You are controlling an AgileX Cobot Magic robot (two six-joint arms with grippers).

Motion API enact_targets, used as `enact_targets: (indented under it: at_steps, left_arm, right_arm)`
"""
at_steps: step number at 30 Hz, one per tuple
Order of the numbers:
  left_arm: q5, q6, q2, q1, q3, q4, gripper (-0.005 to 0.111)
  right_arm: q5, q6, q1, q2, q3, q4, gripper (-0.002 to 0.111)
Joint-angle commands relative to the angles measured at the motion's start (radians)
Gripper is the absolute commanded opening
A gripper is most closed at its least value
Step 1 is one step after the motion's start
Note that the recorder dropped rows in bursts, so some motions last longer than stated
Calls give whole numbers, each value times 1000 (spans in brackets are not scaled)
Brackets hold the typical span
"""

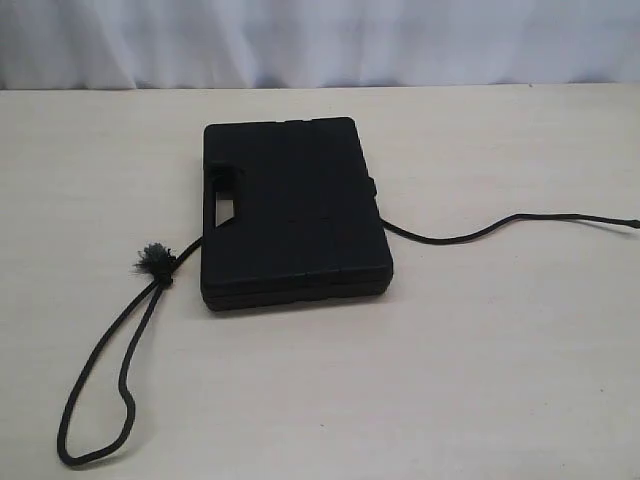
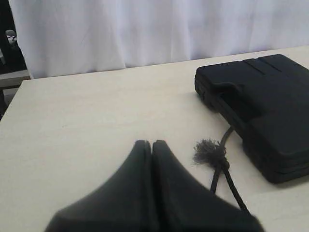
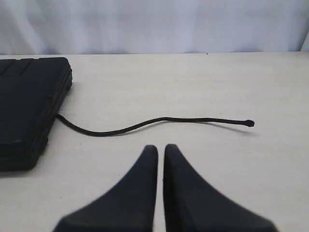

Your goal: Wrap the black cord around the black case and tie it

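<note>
- The left gripper is seen in its wrist view with its dark fingers pressed tip to tip, nothing held, above bare tabletop near the cord's tufted end.
- The right gripper is seen closed as well, only a sliver of light left between its fingers. It is empty and poised over the table just short of the cord's other end.
- A pale, faintly grained wooden surface fills the foreground of the exterior view.
- The black cord, thin and braided, is laid in a long narrow loop at the front left of the table. The loop is gathered at a small knot beside a frayed grey-black tuft.
- From the tuft the cord is led to the left edge of the black case. It is picked up again at the case's right edge, and the stretch between is hidden.
- The case is set flat and closed at mid-table. It is matt black, with rounded corners and a cut-out handle on its left side.
- To the right the cord is trailed across open table in a shallow curve and is ended by a small knob, well apart from the case.
- The far edge of the table is backed by a white curtain hung in soft folds.
</note>
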State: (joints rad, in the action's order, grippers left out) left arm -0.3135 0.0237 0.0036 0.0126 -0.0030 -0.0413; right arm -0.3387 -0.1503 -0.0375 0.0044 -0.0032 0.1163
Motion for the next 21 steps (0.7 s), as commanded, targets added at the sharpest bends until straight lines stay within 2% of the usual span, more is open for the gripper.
enact_targets:
  at_steps: [1,4,6,8,11,14,17,18,21]
  left_arm:
    - [87,-3,-4,4,3,71,0]
    - [230,-3,-4,4,3,239,0]
    - [348,-6,-4,4,3,353,0]
    - [456,-6,-4,4,3,436,0]
    - [576,-33,-4,4,3,469,0]
    - [676,-141,-4,4,3,467,0]
    - [790,-272,-4,4,3,328,0]
    - [858,-398,-4,4,3,182,0]
    - [947,-509,5,4,-12,11,0]
  right_arm:
    - [41,7,2,-4,3,59,4]
    - [161,7,2,-4,3,114,4]
    - [241,-1,2,-4,3,53,4]
    - [339,-11,2,-4,3,-95,4]
    - [510,-19,1,-4,3,-206,4]
    - [593,-112,1,-4,3,-364,4]
    - [656,-221,1,-4,3,-383,4]
    - [737,-322,1,-4,3,-356,4]
    - [909,-529,1,41,3,-236,4]
